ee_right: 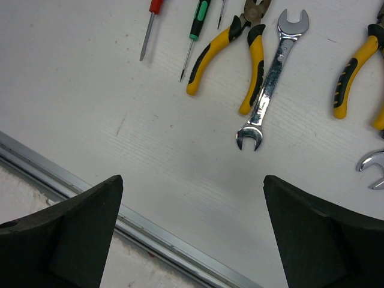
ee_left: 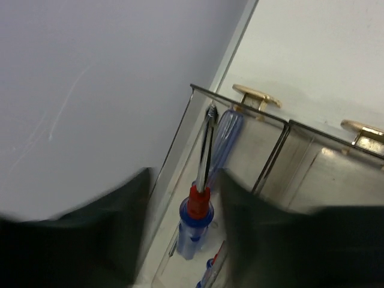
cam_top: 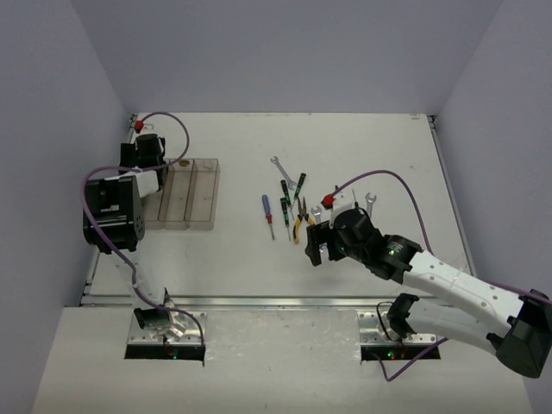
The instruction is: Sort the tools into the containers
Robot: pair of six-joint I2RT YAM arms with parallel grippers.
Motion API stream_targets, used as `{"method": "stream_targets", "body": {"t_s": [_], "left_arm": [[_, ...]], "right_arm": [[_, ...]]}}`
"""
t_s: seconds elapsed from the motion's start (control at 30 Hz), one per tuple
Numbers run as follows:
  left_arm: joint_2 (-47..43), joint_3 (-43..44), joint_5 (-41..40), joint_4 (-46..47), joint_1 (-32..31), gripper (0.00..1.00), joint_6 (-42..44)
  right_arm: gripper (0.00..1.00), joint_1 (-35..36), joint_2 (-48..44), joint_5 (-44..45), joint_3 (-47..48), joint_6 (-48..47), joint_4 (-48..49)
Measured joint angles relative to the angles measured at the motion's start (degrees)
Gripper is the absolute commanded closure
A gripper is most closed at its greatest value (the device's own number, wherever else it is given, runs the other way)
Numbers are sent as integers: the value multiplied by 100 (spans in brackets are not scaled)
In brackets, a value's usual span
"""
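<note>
A blue-handled screwdriver (ee_left: pixel 195 221) with a red collar lies in the leftmost of the clear containers (cam_top: pixel 190 195), beside another blue tool (ee_left: pixel 210 267). My left gripper (ee_left: pixel 183 180) hangs over it, jaws apart on either side and open. In the top view the left wrist (cam_top: pixel 148 153) covers that bin's far end. The other tools lie mid-table: a blue screwdriver (cam_top: pixel 266 204), green screwdrivers (cam_top: pixel 285 193), yellow pliers (ee_right: pixel 240 54), a silver wrench (ee_right: pixel 273 72) and second pliers (ee_right: pixel 354 69). My right gripper (cam_top: pixel 314 244) (ee_right: pixel 192 180) hovers wide open just in front of them, holding nothing.
Purple walls close in the table (cam_top: pixel 233 250) on three sides. A metal rail (ee_right: pixel 156 237) runs along the near edge. The left arm's big link (cam_top: pixel 112 211) stands beside the bins. Another wrench (cam_top: pixel 278 164) lies at the far end of the tool group.
</note>
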Motion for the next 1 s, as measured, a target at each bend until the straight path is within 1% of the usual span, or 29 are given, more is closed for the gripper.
{"method": "stream_targets", "body": {"t_s": [0.03, 0.1, 0.17, 0.23, 0.3, 0.37, 0.47, 0.57, 0.63, 0.7, 0.77, 0.87, 1.0], "left_arm": [[16, 0, -3, -51, 0, 24, -32], [13, 15, -28, -127, 0, 17, -125], [1, 70, -66, -231, 0, 7, -232], [-54, 236, -79, -453, -9, 0, -392], [-173, 540, -81, -819, -36, 0, -684], [-382, 1061, -38, -1370, -106, 0, -1135], [-833, 1752, 97, -1832, -287, 0, -1662], [-1395, 2220, 590, -2494, -648, 0, -2565], [-1905, 2140, 949, -2683, -1089, 0, -3254], [-2440, 1774, 1285, -2670, -1726, 0, -3849], [-2727, 1420, 1491, -2637, -2357, 0, -4351], [-2597, 985, 1552, -2650, -3246, 0, -5028], [-1768, 781, 1316, -2960, -4044, 0, -5684]], "right_arm": [[1, 0, 0, -2, 0, 0, 0], [1, 0, 0, -14, 0, 0, 1], [1, 0, 1, -36, 0, 0, 2], [1, 0, 5, -54, 0, -3, 3], [1, 0, 15, -58, 0, -10, 5], [1, 0, 40, -58, 0, -29, 18], [1, 0, 50, -55, 0, -43, 36], [1, 0, 31, 52, -20, -62, 44], [1, 0, -8, 184, -51, -86, 39], [1, -7, -55, 347, -72, -110, 30], [1, -22, -94, 514, -72, -133, 24], [1, -87, -120, 706, -72, -151, 20], [1, -161, -124, 926, -92, -153, -8]]}}
